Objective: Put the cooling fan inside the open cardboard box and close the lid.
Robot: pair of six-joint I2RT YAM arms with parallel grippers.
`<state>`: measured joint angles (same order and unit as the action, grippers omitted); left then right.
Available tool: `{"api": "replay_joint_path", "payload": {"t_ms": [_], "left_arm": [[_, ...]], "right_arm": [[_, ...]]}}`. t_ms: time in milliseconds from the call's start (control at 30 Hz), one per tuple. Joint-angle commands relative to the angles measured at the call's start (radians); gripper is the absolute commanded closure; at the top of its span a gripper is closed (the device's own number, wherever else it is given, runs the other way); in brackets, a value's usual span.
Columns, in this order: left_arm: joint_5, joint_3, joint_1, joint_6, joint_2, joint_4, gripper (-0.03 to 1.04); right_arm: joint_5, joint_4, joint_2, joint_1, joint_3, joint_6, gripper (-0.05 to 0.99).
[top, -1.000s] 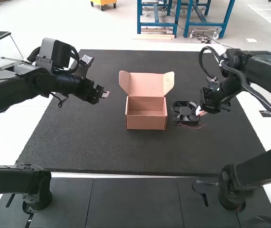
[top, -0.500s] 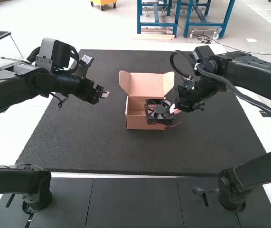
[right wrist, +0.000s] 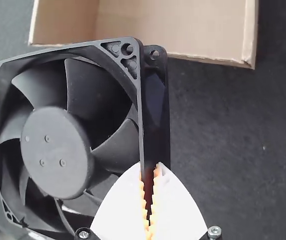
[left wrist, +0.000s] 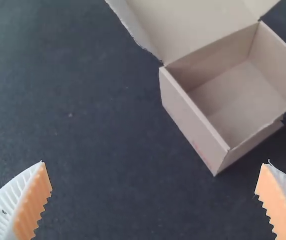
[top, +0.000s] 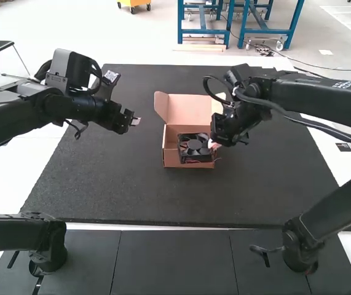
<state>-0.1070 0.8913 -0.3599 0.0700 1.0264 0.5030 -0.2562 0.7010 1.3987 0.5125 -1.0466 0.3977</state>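
Nearest: the counter [top: 163, 190], black-topped. Next back, the cardboard box [top: 174, 158], upright near the middle and open at the top, its floor in plain sight from the left wrist view. Held up by the box's front rim and not yet down inside: the cooling fan [top: 193, 147], tilted, with what looks like its thin lead [top: 214, 161] dangling by the front right corner. Pinched by one edge of its frame in the right pincer [right wrist: 149, 176], ribbed fingers [right wrist: 178, 207] nearly together with only the frame's wall between them (a narrow bite, close to a corner rather than mid-side). Off to the left and well apart from the box: the left pincer [left wrist: 150, 200], spread wide, holding nothing, hanging above the counter. Farthest back, the lid [top: 187, 109], standing up from the rear wall with its side tabs spread.

Risks from here, offered as judgement only:
- Could swing or twist in so slim a hold, with most of the fan's weight hanging to one side of the pads.
- Could catch a frame corner on the front wall on the way down, then shove or tip the light box, unbraced by the left arm.
- Could leave the lead draped over the rim, to be trapped under the lid.
- Could end up propped against a wall rather than flat, keeping the lid from shutting.
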Motion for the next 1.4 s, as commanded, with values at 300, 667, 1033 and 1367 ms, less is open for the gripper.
{"api": "replay_joint_path", "payload": {"t_ms": [300, 667, 1033, 1367], "left_arm": [[0.006, 0.006, 0.004, -0.035, -0.037, -0.023, 0.05], [0.004, 0.008, 0.006, -0.039, -0.038, -0.026, 0.05], [0.004, 0.006, 0.007, -0.049, -0.048, -0.029, 0.05], [0.004, 0.006, 0.009, -0.050, -0.049, -0.038, 0.05]], "right_arm": [[0.046, -0.074, 0.108, 0.057, -0.133, 0.113, 0.96], [0.092, -0.112, 0.177, 0.041, -0.191, 0.138, 0.96], [0.152, -0.132, 0.224, -0.005, -0.197, 0.087, 0.96], [0.152, -0.146, 0.267, -0.031, -0.216, 0.041, 0.96]]}}
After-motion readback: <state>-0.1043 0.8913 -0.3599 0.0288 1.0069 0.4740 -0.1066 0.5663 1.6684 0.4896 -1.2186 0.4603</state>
